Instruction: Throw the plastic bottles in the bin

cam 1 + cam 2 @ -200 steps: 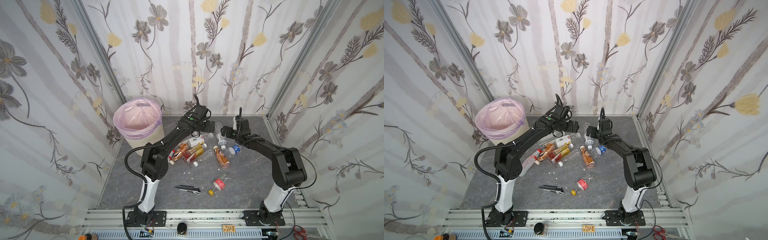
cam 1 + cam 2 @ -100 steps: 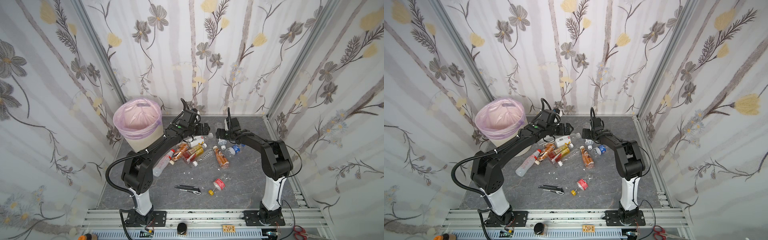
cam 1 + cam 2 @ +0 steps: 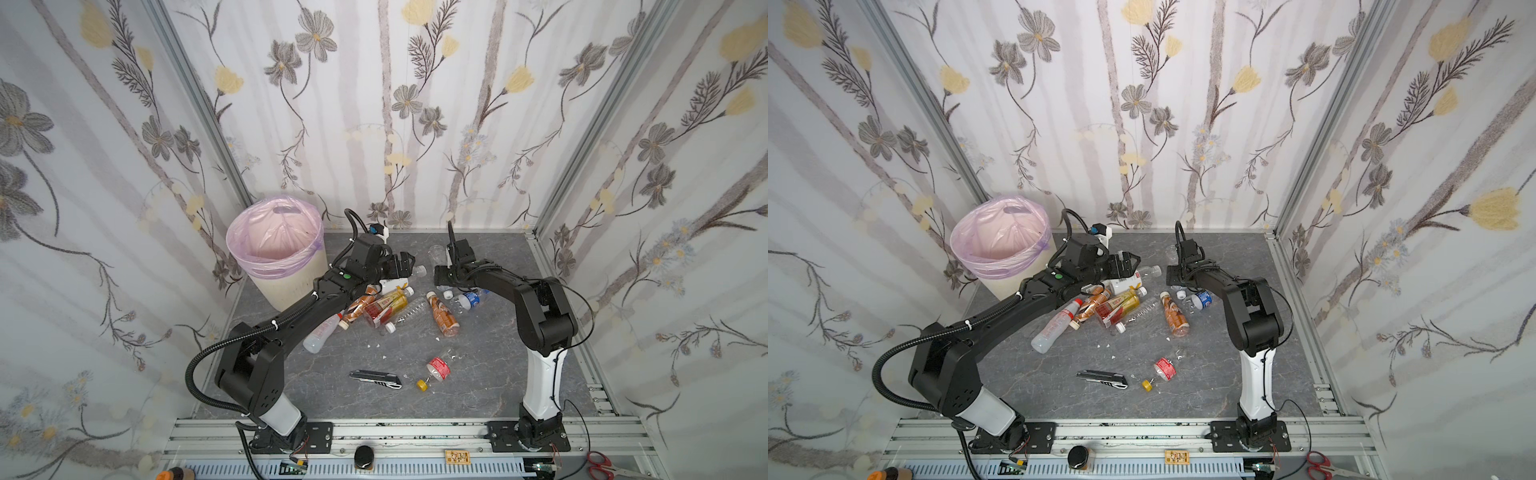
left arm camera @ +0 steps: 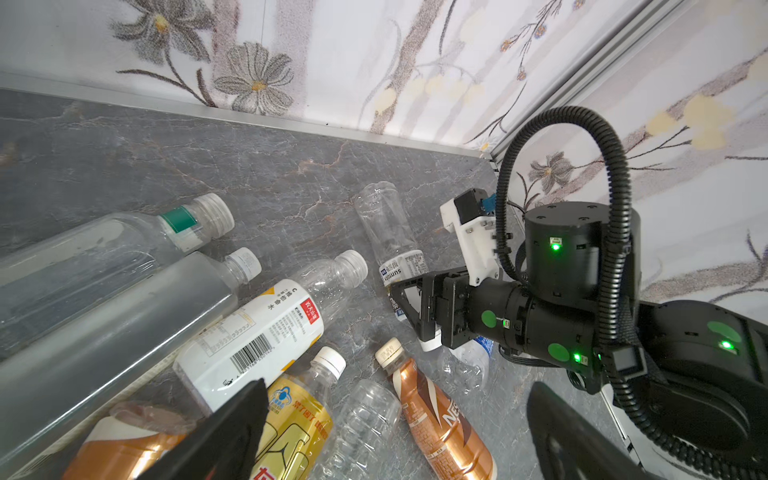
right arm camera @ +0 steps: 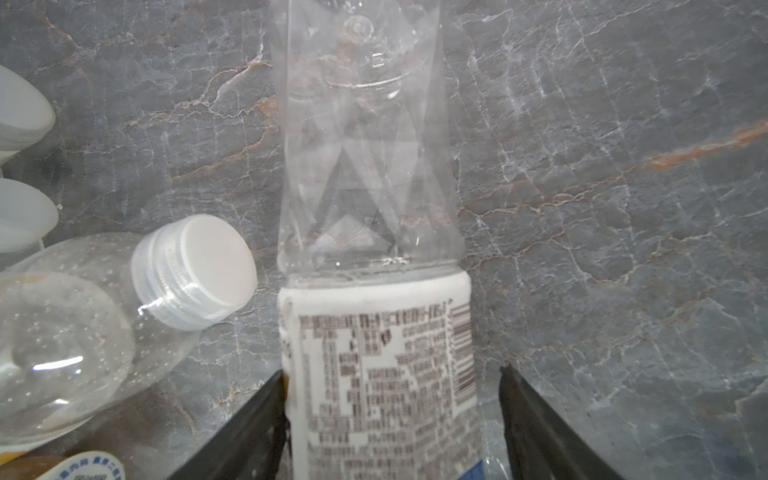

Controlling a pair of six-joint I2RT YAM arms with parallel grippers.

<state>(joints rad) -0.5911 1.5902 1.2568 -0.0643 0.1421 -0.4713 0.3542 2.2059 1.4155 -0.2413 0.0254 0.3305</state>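
Note:
Several plastic bottles [image 3: 390, 303] [image 3: 1121, 305] lie in a heap mid-table. The cream bin [image 3: 291, 286] [image 3: 1000, 286] with its pink liner stands back left. My right gripper [image 5: 390, 374] [image 3: 440, 278] [image 3: 1173, 276] straddles a clear bottle with a white label [image 5: 374, 208] [image 4: 390, 232] lying on the table. One finger [image 5: 266, 411] touches the label and the other [image 5: 536, 419] stands a little off it. My left gripper [image 4: 395, 440] [image 3: 405, 264] [image 3: 1129, 262] hangs open over the heap, above a yellow-labelled bottle [image 4: 295, 432] and an amber one [image 4: 436, 415], holding nothing.
A grey-black utility knife [image 3: 376, 379] lies near the front, beside a crushed red-labelled bottle [image 3: 436, 368] with a yellow cap. A blue-labelled bottle [image 3: 469, 299] lies under the right arm. Wallpapered walls close in the table at the back and on both sides.
The right gripper has come down over the white-labelled clear bottle and its jaws have narrowed. The left arm has sunk lower, its open gripper drawn back slightly to the left.

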